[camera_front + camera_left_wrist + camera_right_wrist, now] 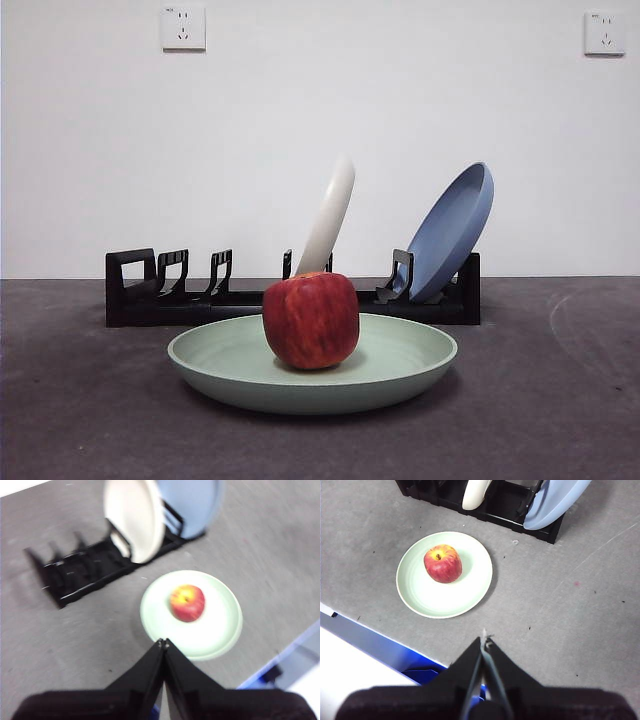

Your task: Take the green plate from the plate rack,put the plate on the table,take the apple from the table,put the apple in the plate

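Jaws: left gripper point(163, 642) and right gripper point(484, 639) pressed together, empty, raised clear.
Apple point(311, 320): resting in green plate point(400, 372) on counter point(560, 400), before plate rack point(135, 290).
Progress: seemingly complete; nothing left.

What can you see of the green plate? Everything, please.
The green plate is pale sage green, round, shallow, matte, with a raised rim and faint rings inside. It lies flat and upright on the table, in front of the plate rack, apart from it. The apple sits on it, a little off centre. Neither hand touches it.
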